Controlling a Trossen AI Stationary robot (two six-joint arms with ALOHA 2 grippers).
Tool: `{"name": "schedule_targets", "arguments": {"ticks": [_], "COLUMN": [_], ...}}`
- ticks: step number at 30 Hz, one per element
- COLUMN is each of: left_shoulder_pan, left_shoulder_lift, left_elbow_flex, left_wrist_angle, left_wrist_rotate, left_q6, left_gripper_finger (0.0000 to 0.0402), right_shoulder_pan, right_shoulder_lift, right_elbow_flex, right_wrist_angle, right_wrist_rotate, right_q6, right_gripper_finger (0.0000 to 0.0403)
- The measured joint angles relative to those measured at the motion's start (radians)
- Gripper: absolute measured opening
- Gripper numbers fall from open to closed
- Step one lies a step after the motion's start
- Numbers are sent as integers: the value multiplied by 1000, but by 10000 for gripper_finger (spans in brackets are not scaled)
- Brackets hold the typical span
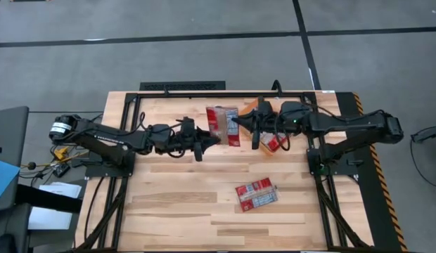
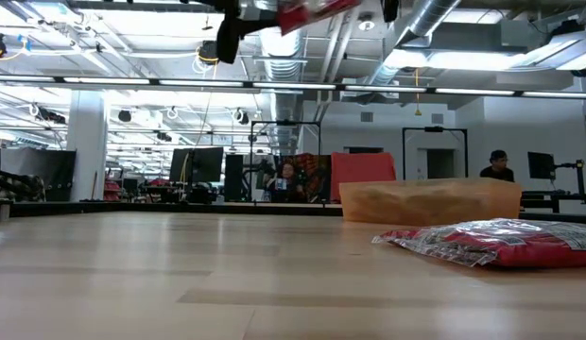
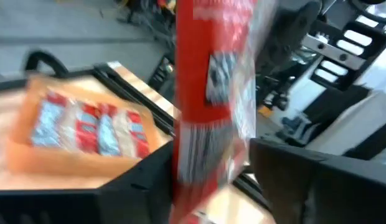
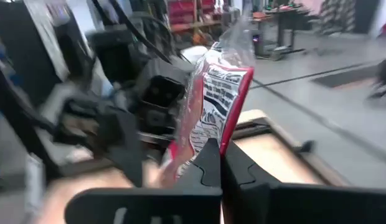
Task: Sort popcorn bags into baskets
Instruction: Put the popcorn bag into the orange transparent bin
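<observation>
- A popcorn bag is being gripped above the table, clenched by the right gripper as the left gripper lets go.
- Packets are lying in the orange basket.

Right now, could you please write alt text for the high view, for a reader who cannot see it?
From above, both arms meet near the table's far edge, the left tool opening to let go and the right tool shut on one red popcorn bag between them. The orange basket sits just beyond, and another bag lies alone on the wood nearer the front.
</observation>
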Motion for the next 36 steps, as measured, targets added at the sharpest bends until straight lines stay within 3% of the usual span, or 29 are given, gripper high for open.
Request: {"name": "schedule_targets", "arguments": {"ticks": [8, 16, 20, 24, 28, 32, 36], "left_shoulder_pan": [30, 62, 77, 77, 77, 77, 70], "left_shoulder_lift": [1, 2, 2, 2, 2, 2, 2], "left_elbow_flex": [-1, -3, -3, -3, -3, -3, -3], "left_wrist_angle": [-1, 91, 221, 362, 384, 338, 328], "left_wrist_rotate": [108, 95, 47, -48, -66, 24, 43], "left_q6": [-203, -600, -858, -956, -1077, -1186, -1260], "left_gripper_finger": [258, 273, 273, 273, 273, 273, 273], "right_shoulder_pan": [16, 141, 255, 356, 420, 431, 429], "right_shoulder_lift": [-8, -9, -9, -9, -9, 2, 1], "right_elbow_flex": [177, 288, 335, 367, 385, 385, 384], "right_wrist_angle": [-273, -392, -409, -411, -411, -410, -412], "right_wrist_rotate": [124, 242, 427, 597, 618, 619, 615], "right_q6": [-293, -727, -915, -1063, -1170, -1250, -1265], "right_gripper_finger": [3, 3, 4, 4, 3, 10, 5]}}
